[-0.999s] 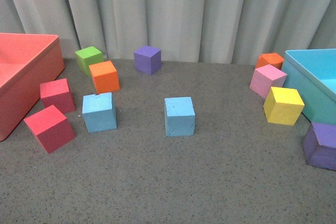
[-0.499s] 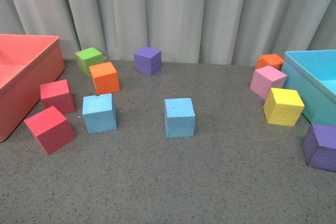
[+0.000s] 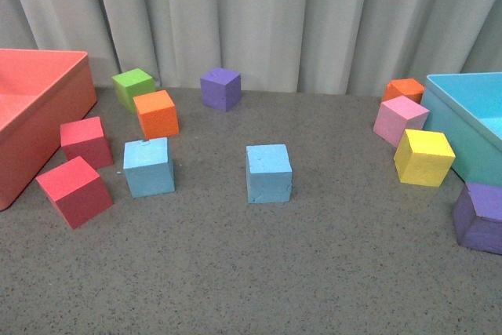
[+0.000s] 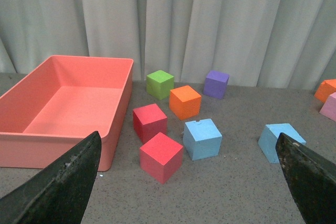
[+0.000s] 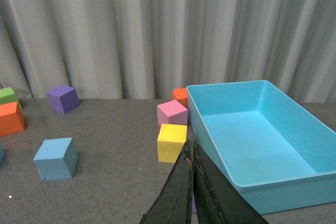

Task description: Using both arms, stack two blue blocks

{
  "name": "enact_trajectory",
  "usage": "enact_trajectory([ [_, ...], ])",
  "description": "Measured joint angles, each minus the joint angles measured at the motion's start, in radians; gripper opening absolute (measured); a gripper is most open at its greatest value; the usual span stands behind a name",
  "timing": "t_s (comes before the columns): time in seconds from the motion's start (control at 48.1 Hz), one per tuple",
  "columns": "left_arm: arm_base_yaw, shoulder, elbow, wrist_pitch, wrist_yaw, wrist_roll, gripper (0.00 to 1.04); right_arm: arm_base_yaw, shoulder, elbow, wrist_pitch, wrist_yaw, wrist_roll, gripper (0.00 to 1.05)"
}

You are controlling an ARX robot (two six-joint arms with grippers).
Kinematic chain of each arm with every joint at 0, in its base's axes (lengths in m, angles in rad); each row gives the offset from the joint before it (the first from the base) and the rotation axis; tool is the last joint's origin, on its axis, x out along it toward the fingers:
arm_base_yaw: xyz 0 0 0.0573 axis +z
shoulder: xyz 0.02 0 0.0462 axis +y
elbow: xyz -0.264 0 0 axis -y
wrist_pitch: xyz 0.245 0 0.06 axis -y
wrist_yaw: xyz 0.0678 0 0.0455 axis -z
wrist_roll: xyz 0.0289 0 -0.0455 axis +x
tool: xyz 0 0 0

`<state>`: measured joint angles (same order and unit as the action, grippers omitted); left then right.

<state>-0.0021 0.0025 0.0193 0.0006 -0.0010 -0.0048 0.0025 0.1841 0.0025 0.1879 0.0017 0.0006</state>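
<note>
No text, label, brand, number or sign can be read in any of the three views.

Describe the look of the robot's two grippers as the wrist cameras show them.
Left gripper: two broad, wedge-shaped black fingers with a matte, slightly grainy surface, tapering to blunt tips. Right gripper: two slim black fingers with a smoother sheen, narrowing to a point. No cables, markings or lights show; the front view shows neither arm.
</note>
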Motion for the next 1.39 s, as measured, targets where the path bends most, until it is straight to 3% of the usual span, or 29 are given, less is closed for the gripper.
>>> enact_trajectory([
  [0.042,0.000,0.000,0.000,0.000,0.000,0.000,0.98,0.000,-0.011,0.000,-0.011,0.000,0.000,0.01],
  [0.125,0.000,0.000,0.000,0.000,-0.001,0.000,0.98,0.000,-0.142,0.000,-0.176,-0.002,0.000,0.01],
  [0.208,0.000,0.000,0.000,0.000,0.000,0.000,0.98,0.000,-0.179,0.001,-0.183,-0.003,-0.001,0.03],
  [0.416,0.000,0.000,0.000,0.000,0.000,0.000,0.98,0.000,-0.180,0.001,-0.186,-0.003,-0.001,0.50],
  [0.582,0.000,0.003,0.002,-0.005,-0.007,0.002,0.98,0.000,-0.180,0.001,-0.186,-0.003,-0.001,0.80],
  [0.666,-0.008,0.167,0.072,-0.142,-0.076,0.004,0.98,0.000,-0.180,0.001,-0.187,-0.003,-0.001,0.96],
  [0.936,-0.095,1.065,0.421,0.272,-0.121,-0.024,0.98,0.000,-0.180,0.001,-0.187,-0.003,0.000,0.95],
  [0.957,-0.106,1.147,0.470,0.273,-0.121,-0.029,0.98,0.000,-0.180,0.001,-0.187,-0.003,0.000,0.95],
  [0.978,-0.143,1.430,0.652,0.257,-0.123,-0.061,0.98,0.000,-0.180,0.001,-0.187,-0.003,0.000,0.95],
  [0.999,-0.148,1.479,0.692,0.249,-0.116,-0.070,0.98,0.000,-0.180,0.001,-0.187,-0.003,0.000,0.95],
  [1.227,-0.176,1.811,1.017,0.081,-0.114,-0.121,0.98,0.000,-0.180,0.001,-0.187,-0.003,0.000,0.95],
  [1.394,-0.186,1.985,1.219,-0.077,-0.175,-0.153,0.98,0.000,-0.180,0.001,-0.187,-0.003,0.000,0.95],
])
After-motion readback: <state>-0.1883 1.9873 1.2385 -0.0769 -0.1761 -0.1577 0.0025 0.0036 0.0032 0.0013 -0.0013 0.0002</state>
